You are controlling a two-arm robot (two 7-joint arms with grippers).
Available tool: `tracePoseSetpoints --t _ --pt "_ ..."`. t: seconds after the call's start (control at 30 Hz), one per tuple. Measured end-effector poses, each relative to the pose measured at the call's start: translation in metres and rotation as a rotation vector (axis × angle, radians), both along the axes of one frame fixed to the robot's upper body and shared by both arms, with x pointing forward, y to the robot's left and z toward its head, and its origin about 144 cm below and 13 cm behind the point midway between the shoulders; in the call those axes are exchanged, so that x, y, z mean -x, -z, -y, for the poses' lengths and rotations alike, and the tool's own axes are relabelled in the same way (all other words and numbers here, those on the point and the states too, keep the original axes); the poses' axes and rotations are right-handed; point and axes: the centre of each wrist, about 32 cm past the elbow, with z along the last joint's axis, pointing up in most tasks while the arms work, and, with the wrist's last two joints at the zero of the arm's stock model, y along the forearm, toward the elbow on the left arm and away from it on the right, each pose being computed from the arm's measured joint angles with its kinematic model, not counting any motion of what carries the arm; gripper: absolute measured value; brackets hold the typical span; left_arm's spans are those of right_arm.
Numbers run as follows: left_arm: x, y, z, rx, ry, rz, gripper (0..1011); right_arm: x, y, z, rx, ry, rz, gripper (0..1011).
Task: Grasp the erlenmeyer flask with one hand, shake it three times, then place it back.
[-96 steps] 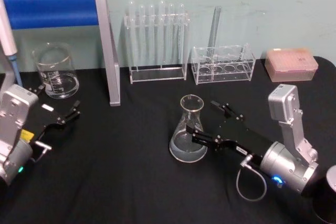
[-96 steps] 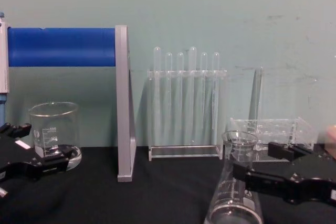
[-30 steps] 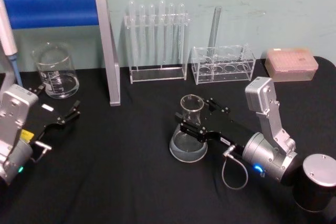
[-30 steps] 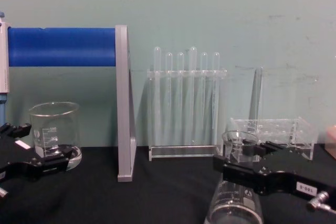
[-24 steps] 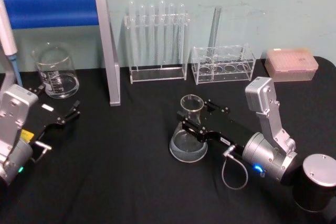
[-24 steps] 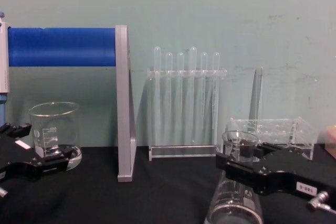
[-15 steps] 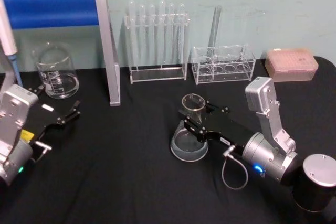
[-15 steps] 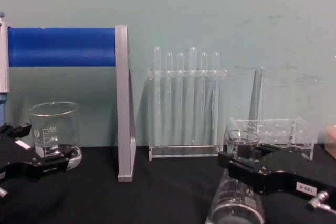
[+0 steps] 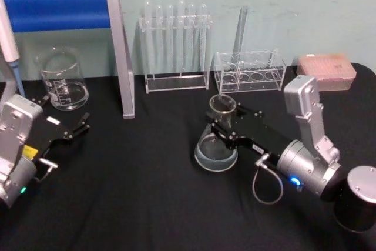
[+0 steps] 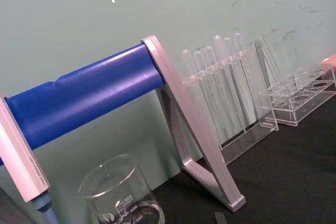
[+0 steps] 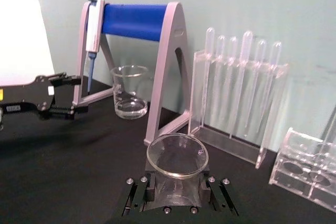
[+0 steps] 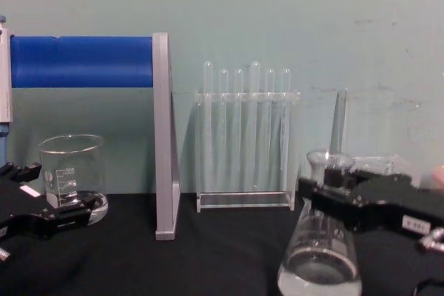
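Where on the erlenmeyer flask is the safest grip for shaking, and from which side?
The narrow neck, just under the flared rim, approached level from the robot's right. The erlenmeyer flask is upright, its cone widening below, so a grip should hold there; the right gripper is shut on that spot. The left gripper sits parked left.

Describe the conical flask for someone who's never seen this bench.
Start at the tall test tube rack by the wall, then come forward and slightly right on the black table. The erlenmeyer flask is there, neck clamped in the right gripper; unlike the straight-sided beaker near the parked left gripper, it tapers from wide base to narrow neck.
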Motion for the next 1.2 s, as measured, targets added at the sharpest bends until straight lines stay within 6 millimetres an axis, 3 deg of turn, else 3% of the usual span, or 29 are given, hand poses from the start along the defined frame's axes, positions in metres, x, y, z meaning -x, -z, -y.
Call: tracePoseSetpoints --t 0.53,1.2 --pt "0.0 0.0 0.0 0.0 0.0 0.0 1001 0.01 -0.032 0.004 -0.023 0.014 0.029 456" --pt "0.0 0.0 0.0 0.0 0.0 0.0 1001 0.011 -0.031 -0.001 -0.017 0.02 0.02 456"
